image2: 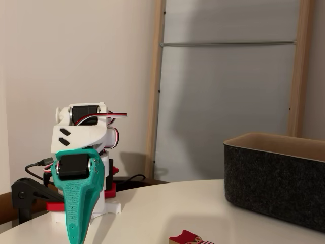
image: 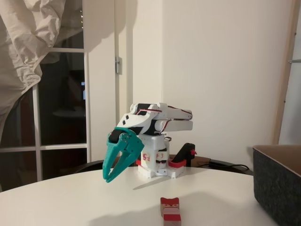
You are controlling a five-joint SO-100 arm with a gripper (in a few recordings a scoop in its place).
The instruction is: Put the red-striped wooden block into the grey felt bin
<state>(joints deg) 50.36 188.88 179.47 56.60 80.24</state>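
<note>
The red-striped wooden block (image: 170, 210) stands on the white table near the front edge; its top also shows at the bottom of a fixed view (image2: 191, 238). The grey felt bin (image: 278, 183) sits at the right, its dark wall and tan inner rim plain in a fixed view (image2: 277, 178). My teal gripper (image: 111, 176) hangs folded in front of the arm's base, tips pointing forward and slightly down, well above the table, left of the block and well apart from it. Its fingers are together with nothing between them. From the other side the gripper (image2: 74, 239) shows edge-on.
The white round table (image: 94, 202) stretches between gripper, block and bin. The arm's white and red base (image: 157, 162) stands at the back with a black clamp (image: 189, 153) and cables. A window and draped cloth lie behind at left.
</note>
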